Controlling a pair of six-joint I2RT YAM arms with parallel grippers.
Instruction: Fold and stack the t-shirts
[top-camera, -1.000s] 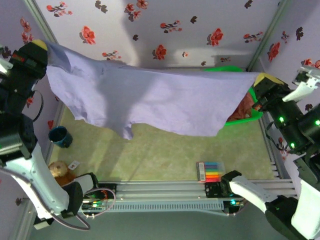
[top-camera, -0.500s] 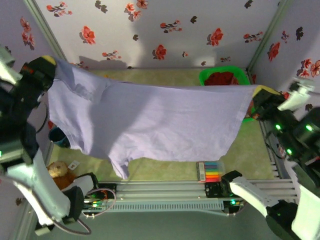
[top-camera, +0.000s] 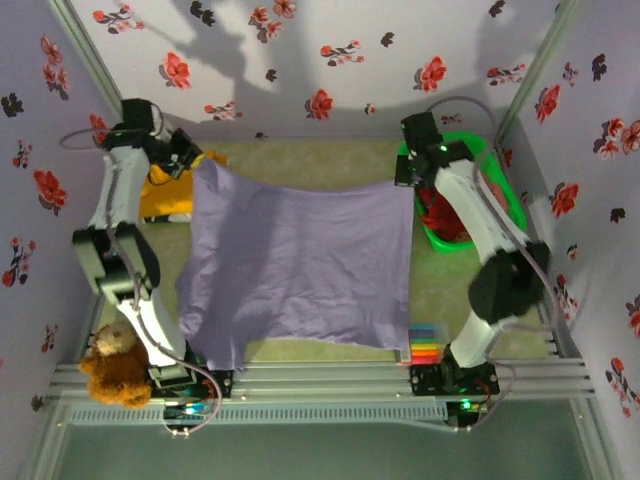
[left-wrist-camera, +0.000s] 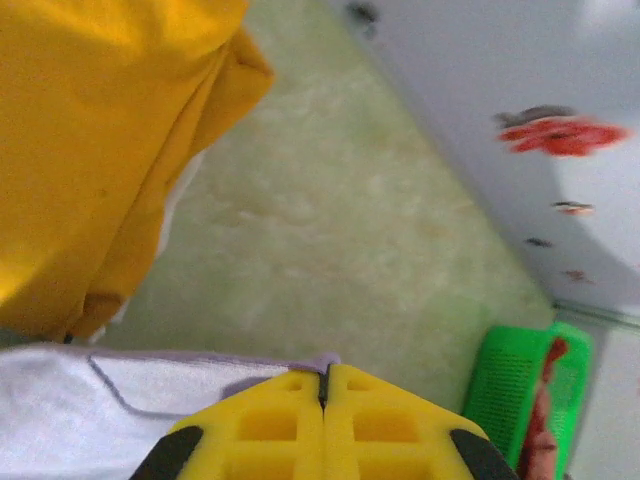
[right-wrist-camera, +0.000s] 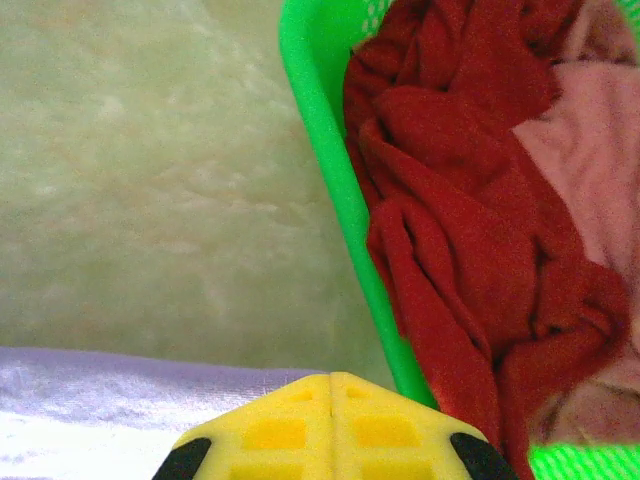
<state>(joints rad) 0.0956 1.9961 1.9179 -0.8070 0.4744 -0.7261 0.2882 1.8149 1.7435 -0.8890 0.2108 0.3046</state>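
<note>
Left tool (top-camera: 193, 162) and right tool (top-camera: 404, 181) clamp lavender t-shirt (top-camera: 300, 265) corners at ten and two o'clock, likely to lay it flat for folding.

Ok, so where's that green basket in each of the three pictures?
Top external: the green basket sits in the upper right of the picture.
Left wrist: the basket is in the lower right corner.
Right wrist: its rim runs diagonally down the middle, with the lavender t-shirt at the lower left.
Shared landmark: the dark red t-shirt piled inside the basket.
</note>
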